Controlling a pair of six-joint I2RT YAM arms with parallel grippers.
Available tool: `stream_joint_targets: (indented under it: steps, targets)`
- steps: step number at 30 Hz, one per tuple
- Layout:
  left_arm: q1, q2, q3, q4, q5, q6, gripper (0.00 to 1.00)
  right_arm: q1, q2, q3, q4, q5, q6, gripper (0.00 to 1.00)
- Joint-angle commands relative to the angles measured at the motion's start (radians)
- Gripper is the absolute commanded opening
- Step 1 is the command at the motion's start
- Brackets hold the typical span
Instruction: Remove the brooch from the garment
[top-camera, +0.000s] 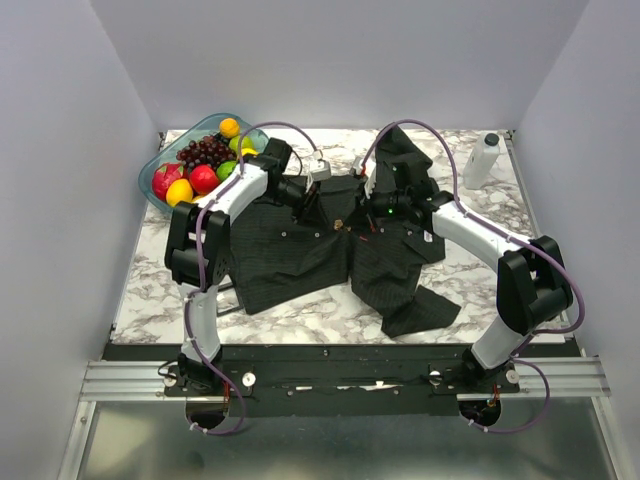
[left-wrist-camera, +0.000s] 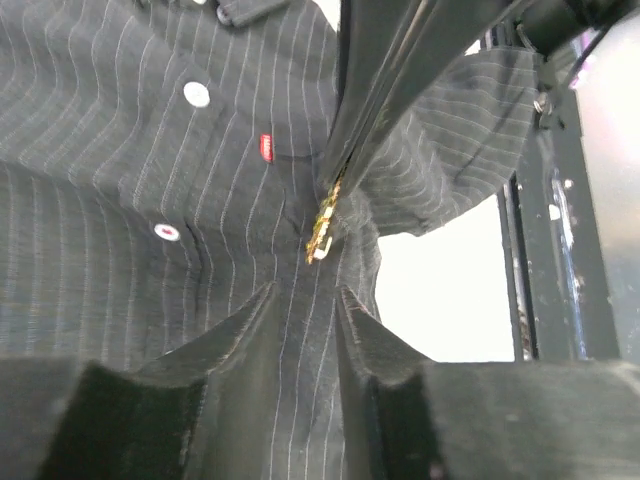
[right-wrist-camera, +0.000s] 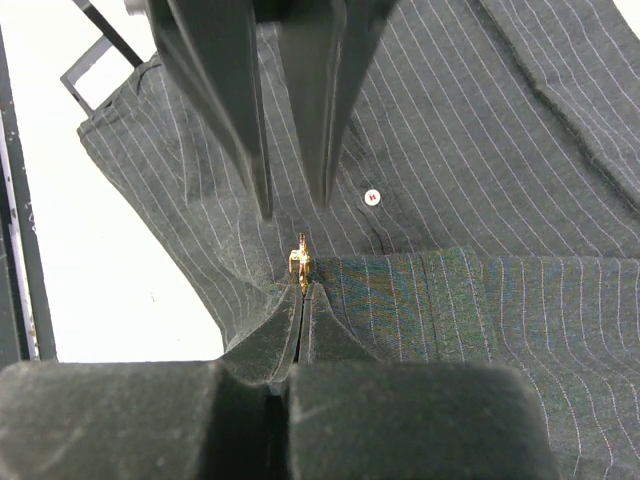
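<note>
The garment (top-camera: 300, 255), a black pinstriped shirt, lies spread on the marble table. The brooch (right-wrist-camera: 300, 262), a tiny gold pin, stands up from a ridge of the cloth near the shirt's middle; the left wrist view shows the brooch (left-wrist-camera: 322, 235) too. My right gripper (right-wrist-camera: 303, 293) is shut, its tips pinching the brooch's lower end. In the left wrist view it reaches down from above as dark closed fingers (left-wrist-camera: 370, 110). My left gripper (left-wrist-camera: 308, 292) is open just opposite, its fingertips (right-wrist-camera: 265, 205) in the air short of the ridge, a short way from the brooch.
A teal bowl (top-camera: 150, 180) of fruit stands at the back left, close to the left arm's elbow. A white bottle (top-camera: 482, 158) stands at the back right. A thin black frame (right-wrist-camera: 88, 55) lies on the table beside the shirt's edge. Small white buttons (left-wrist-camera: 197, 94) dot the cloth.
</note>
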Motion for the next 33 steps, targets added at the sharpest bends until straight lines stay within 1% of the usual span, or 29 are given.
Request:
stream_joint_targets:
  steps: [1,2,8,12,22,25,26,29,31,33]
  targets:
    - [-0.014,-0.075,-0.142,0.190,-0.018,-0.104,0.40,-0.004,0.009,0.036,-0.035,-0.021,-0.032,0.01]
    - [-0.014,-0.085,-0.162,0.273,-0.016,-0.169,0.40,-0.004,0.009,0.036,-0.039,-0.022,-0.035,0.01]
    - [-0.020,-0.086,-0.188,0.410,-0.007,-0.302,0.40,-0.004,0.009,0.038,-0.055,-0.034,-0.051,0.01]
    - [-0.025,-0.088,-0.189,0.450,0.010,-0.366,0.37,-0.004,0.015,0.042,-0.069,-0.028,-0.064,0.01]
    - [-0.051,-0.074,-0.177,0.436,0.031,-0.362,0.35,-0.002,0.017,0.047,-0.069,-0.025,-0.061,0.01]
    - [-0.062,-0.068,-0.163,0.396,0.037,-0.331,0.34,-0.004,0.017,0.046,-0.071,-0.016,-0.061,0.01]
    - [-0.065,-0.069,-0.160,0.372,0.030,-0.307,0.34,-0.004,0.017,0.044,-0.071,-0.010,-0.063,0.01]
    - [-0.063,-0.080,-0.163,0.359,-0.021,-0.297,0.35,-0.004,0.012,0.050,-0.089,-0.002,-0.084,0.00]
    - [-0.062,-0.102,-0.169,0.358,-0.065,-0.285,0.36,-0.002,0.009,0.067,-0.135,0.001,-0.104,0.01]
    - [-0.059,-0.120,-0.168,0.358,-0.079,-0.282,0.37,-0.002,0.003,0.093,-0.170,0.007,-0.138,0.01]
